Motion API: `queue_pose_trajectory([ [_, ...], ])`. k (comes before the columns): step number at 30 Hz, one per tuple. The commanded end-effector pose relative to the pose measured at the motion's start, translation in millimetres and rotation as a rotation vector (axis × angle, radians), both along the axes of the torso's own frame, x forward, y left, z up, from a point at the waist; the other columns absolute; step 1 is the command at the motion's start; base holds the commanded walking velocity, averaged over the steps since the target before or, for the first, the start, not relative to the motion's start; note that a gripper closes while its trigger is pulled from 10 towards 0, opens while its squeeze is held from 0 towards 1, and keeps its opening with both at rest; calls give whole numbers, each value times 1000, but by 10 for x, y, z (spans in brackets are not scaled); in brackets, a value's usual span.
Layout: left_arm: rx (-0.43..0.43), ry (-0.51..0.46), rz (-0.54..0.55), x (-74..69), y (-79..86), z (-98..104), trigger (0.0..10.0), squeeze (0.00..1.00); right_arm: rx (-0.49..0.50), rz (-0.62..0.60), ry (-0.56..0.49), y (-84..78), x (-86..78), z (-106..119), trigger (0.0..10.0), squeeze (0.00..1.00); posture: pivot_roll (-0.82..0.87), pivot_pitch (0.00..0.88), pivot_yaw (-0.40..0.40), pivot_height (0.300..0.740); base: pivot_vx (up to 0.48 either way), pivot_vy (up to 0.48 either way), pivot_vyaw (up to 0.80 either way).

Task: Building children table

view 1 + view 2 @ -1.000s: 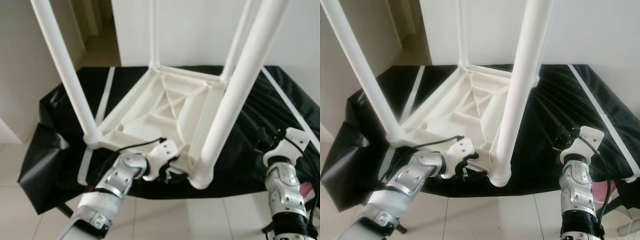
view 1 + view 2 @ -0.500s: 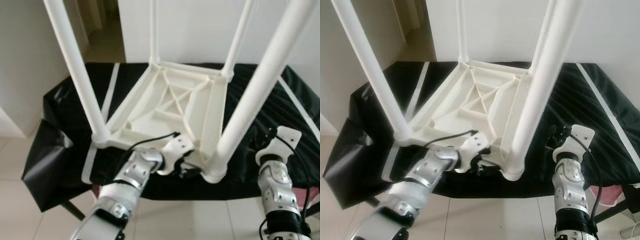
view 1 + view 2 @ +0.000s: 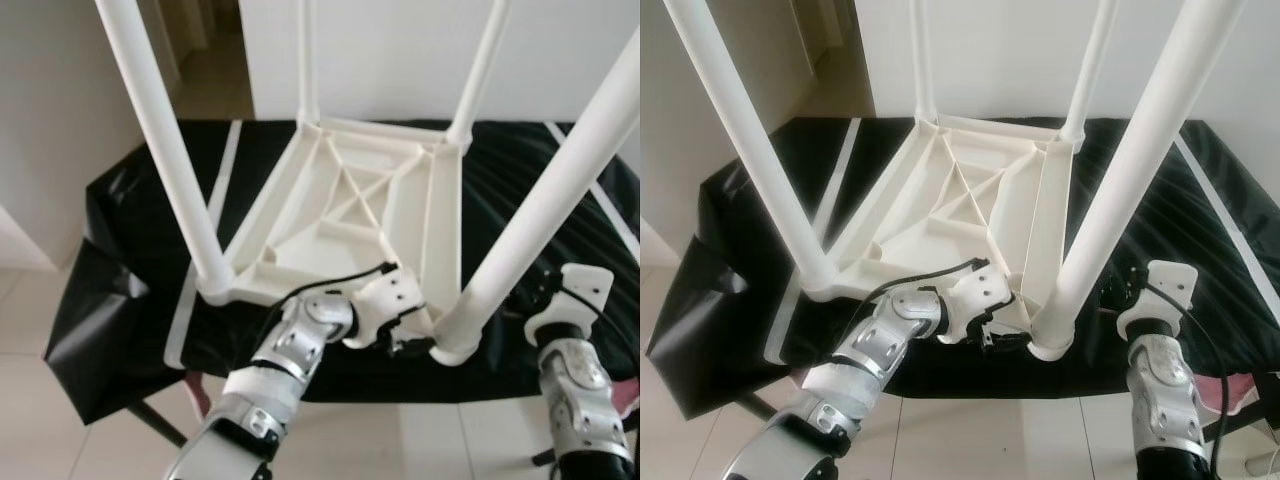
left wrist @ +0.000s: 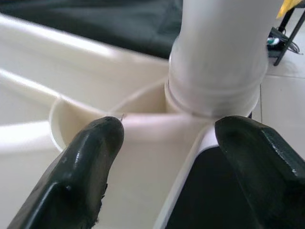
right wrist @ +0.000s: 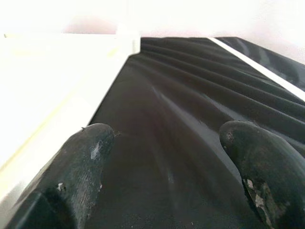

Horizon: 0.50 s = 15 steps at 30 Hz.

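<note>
White children's table (image 3: 350, 215) lies upside down on a black-draped worktop (image 3: 130, 215), four legs pointing up. Step looks like checking or seating the near-right leg (image 3: 540, 215) in its corner socket (image 4: 214, 95). Left gripper (image 4: 164, 157) sits at that corner, fingers spread apart with the socket rim between them, clamped on nothing. Right gripper (image 5: 167, 157) hangs just right of the table's edge, fingers apart over the cloth. Next move probably needs closing on the corner to brace it.
</note>
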<state>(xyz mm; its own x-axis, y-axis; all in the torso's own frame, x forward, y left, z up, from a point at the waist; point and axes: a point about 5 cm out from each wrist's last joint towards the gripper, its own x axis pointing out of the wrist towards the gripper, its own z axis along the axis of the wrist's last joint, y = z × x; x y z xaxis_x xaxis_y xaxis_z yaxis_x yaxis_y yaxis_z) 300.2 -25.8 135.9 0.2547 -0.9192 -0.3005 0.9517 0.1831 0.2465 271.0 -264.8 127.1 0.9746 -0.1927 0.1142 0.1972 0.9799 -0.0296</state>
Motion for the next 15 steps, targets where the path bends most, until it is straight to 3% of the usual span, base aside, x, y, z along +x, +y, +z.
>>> queue_pose_trajectory([
  [1, -130, -154, 396, 143, 58, 98, 10000, 0, -13, 44, 16, -15, -54, 3, 10000, 0, -80, 0, 20, 740, 0, 0, 0],
  [2, -130, -154, 396, 143, 58, 98, 10000, 0, -13, 44, 16, -15, -54, 3, 10000, 0, -80, 0, 20, 740, 0, 0, 0],
  [4, -168, -165, 175, -60, 54, 126, 10000, 0, -56, 156, 52, -67, -208, 29, 10000, 0, -84, 0, 22, 740, 0, 0, 0],
  [6, -168, -165, 175, -60, 54, 126, 10000, 0, -56, 156, 52, -67, -208, 29, 10000, 0, -84, 0, 22, 740, 0, 0, 0],
  [7, -176, -175, 107, -137, 73, 134, 10000, 0, -73, 202, 69, -86, -268, 48, 10000, 0, -86, 0, 22, 740, 0, 0, 0],
  [8, -176, -175, 107, -137, 73, 134, 10000, 0, -73, 202, 69, -86, -268, 48, 10000, 0, -86, 0, 22, 740, 0, 0, 0],
  [10, -184, -158, 65, -217, 180, 125, 10000, 0, -127, 319, 147, -117, -400, 54, 10000, 0, -93, 0, 24, 740, 0, 0, 0],
  [15, -185, -131, 46, -278, 345, 100, 10000, 0, -156, 431, 221, -170, -583, 83, 10000, 0, -92, 0, 22, 740, 0, 0, 0],
])
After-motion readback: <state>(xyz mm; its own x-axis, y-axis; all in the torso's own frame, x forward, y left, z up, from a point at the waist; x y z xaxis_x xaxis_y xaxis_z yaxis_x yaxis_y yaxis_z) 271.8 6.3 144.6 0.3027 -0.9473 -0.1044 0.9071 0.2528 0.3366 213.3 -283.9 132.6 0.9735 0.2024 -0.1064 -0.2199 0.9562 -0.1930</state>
